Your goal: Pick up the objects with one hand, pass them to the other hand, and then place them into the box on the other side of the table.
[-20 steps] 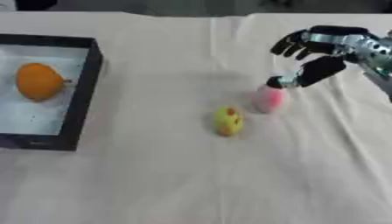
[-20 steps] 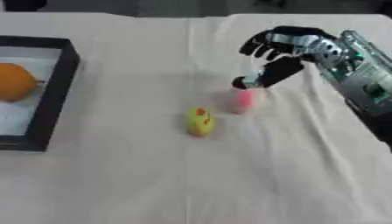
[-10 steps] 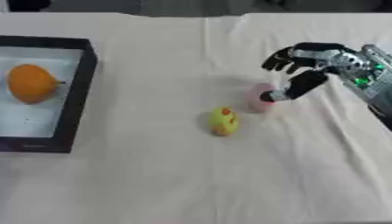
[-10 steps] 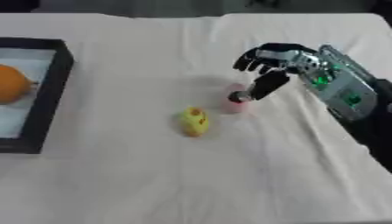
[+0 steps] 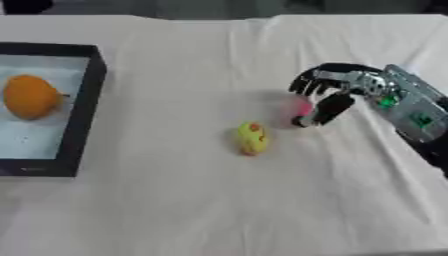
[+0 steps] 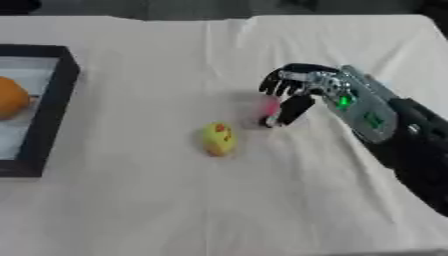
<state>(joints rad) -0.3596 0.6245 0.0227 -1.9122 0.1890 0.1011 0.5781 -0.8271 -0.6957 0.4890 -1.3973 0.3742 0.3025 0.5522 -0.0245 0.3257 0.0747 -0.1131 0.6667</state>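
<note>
Box (image 5: pixel 86 105), black-walled, at table's left edge, orange fruit (image 5: pixel 31 96) inside. Yellow fruit (image 5: pixel 252 138) mid-cloth, red marks on skin, no legible writing anywhere. Pink object (image 5: pixel 303 106) just right of it. Right hand (image 5: pixel 325 92) over pink object, fingers still open, thumb down in front.

The table cloth (image 5: pixel 175 200) is cream-white. On it the box (image 5: pixel 87 95) has black walls and a white floor, holding an orange fruit (image 5: pixel 31 96). Right of the box lie a yellow object (image 5: pixel 252 138) with red marks and a pink object (image 5: pixel 302 106), beside the black-and-silver right hand (image 5: pixel 328 95).
</note>
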